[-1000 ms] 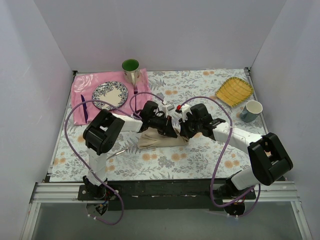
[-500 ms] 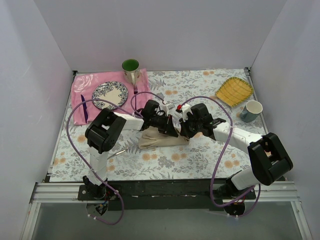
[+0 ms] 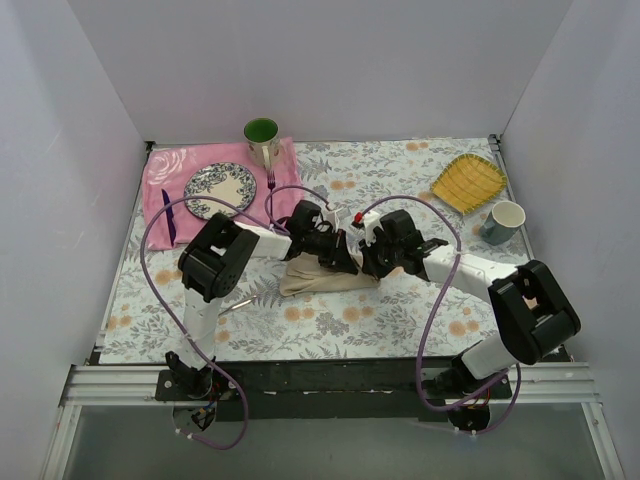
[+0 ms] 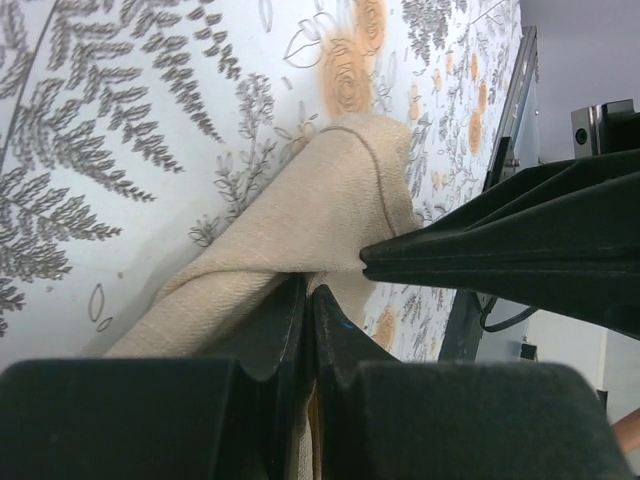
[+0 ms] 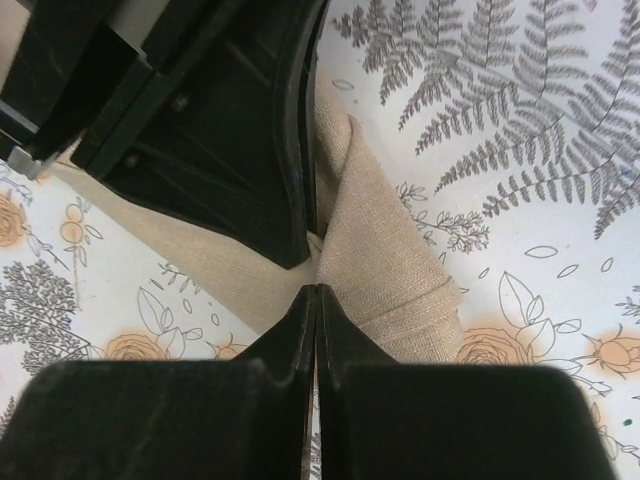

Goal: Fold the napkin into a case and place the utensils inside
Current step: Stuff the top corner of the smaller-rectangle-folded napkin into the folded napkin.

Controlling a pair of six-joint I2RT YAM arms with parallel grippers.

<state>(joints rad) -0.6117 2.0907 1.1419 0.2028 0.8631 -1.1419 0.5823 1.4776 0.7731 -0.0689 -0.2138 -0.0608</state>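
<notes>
We are in the folding step: the napkin (image 3: 318,276) lies just below the centre of the overhead frame on the flowered tablecloth (image 3: 400,312), bunched into a rough oblong, not yet a neat case. Both arms meet over its right end. The left gripper (image 4: 305,292) has its fingers pressed together on a fold of the beige cloth, low in its wrist view. The right gripper (image 5: 315,292) is likewise closed, pinching the cloth where a ridge rises toward the upper middle of its frame. Next, we judge, the pinched edge must be carried across and laid flat, both arms moving together so the cloth neither twists nor slips — then release
</notes>
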